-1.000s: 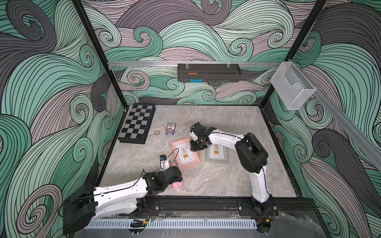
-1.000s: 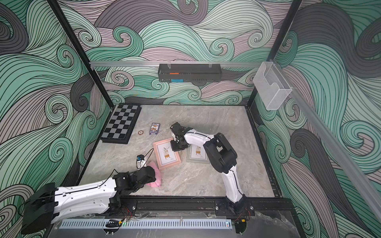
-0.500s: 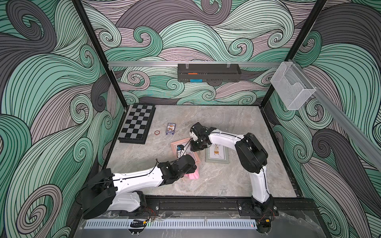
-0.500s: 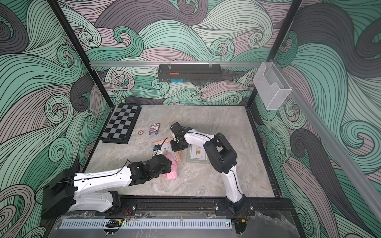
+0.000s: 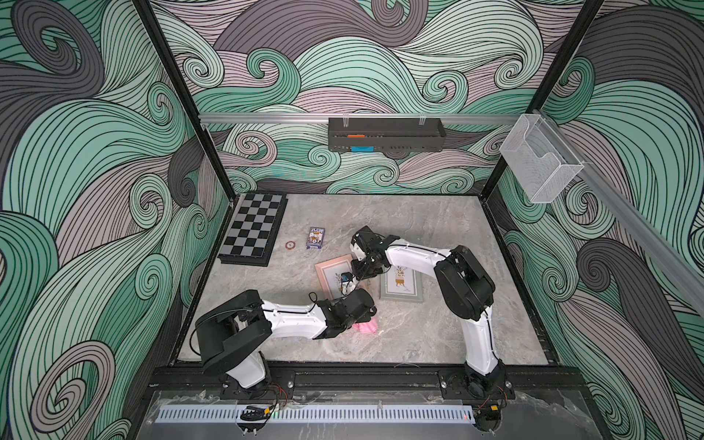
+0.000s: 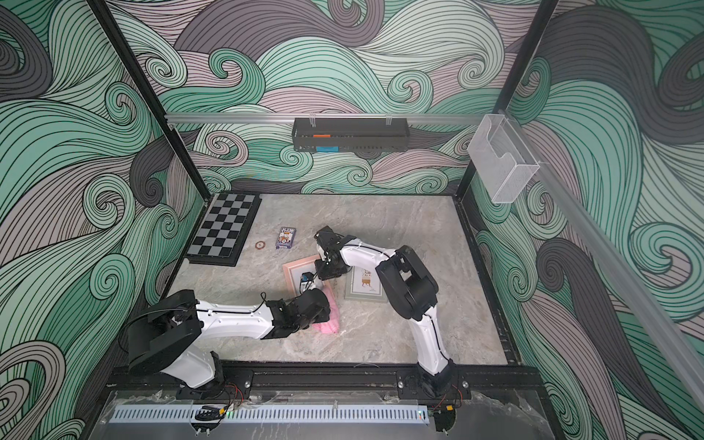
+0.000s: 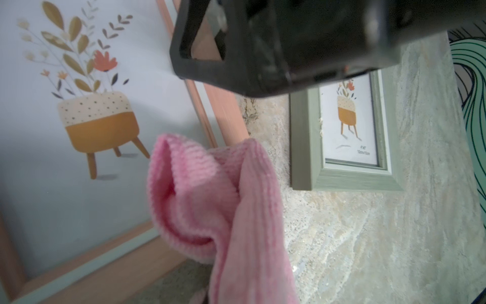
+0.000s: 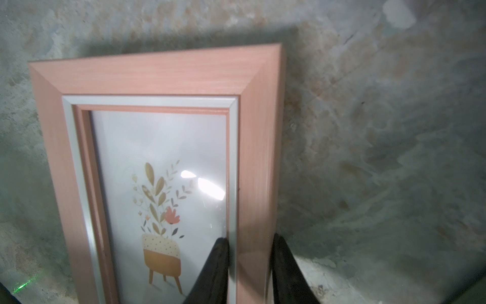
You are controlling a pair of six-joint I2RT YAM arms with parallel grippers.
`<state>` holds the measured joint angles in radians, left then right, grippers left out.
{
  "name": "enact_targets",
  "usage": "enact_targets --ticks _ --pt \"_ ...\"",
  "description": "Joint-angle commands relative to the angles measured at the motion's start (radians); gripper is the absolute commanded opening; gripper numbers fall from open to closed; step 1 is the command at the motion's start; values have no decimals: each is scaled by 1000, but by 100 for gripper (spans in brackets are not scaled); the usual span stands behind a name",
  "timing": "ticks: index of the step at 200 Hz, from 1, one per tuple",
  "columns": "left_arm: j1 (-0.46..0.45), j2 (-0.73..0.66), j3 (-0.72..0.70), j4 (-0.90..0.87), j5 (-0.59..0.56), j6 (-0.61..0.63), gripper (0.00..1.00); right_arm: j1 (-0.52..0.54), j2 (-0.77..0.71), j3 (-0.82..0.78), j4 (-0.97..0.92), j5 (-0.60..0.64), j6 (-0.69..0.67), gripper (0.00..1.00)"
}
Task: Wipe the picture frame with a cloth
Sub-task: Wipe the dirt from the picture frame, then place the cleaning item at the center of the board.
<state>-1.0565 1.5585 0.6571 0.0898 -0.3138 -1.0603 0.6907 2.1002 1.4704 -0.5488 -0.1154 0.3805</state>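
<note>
At table (image 5: 419, 335) centre, right jaws pinching pink frame (image 8: 171, 76), left arm (image 5: 293, 322) stretched low, jaws clenching cloth (image 7: 210, 197)

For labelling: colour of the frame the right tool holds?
Salmon pink frame, best in right wrist view.

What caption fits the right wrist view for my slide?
Right gripper grips a side rail of the pink picture frame; marble tabletop behind.

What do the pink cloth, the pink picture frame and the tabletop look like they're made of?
The pink cloth: soft fabric, maybe microfibre, by its ribbed, fuzzy weave and limp folds. The pink picture frame: matte wood or wood-look plastic, with grain streaks; its glossy pane, glass or acrylic, throws a bright glare. The tabletop: stone-look, mottled grey-beige veining; real marble or printed laminate, unclear.
</note>
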Motion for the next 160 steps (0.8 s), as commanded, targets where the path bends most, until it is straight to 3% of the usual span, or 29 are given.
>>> enact_targets --ticks 1,70,104,127,160 --pt "8 -67 -56 -183 -61 -66 0 8 72 -59 -140 -5 -9 27" --pt "10 -443 -224 -626 -193 -285 0 4 53 -64 -142 5 -11 27" --pt "19 -639 -64 -864 -386 -208 0 4 31 -67 -143 18 -11 27" --pt "93 -641 66 -1050 -476 -189 3 3 22 -58 -141 9 -8 27" --pt "231 -525 13 -922 -353 -101 20 4 9 -32 -140 -11 -6 29"
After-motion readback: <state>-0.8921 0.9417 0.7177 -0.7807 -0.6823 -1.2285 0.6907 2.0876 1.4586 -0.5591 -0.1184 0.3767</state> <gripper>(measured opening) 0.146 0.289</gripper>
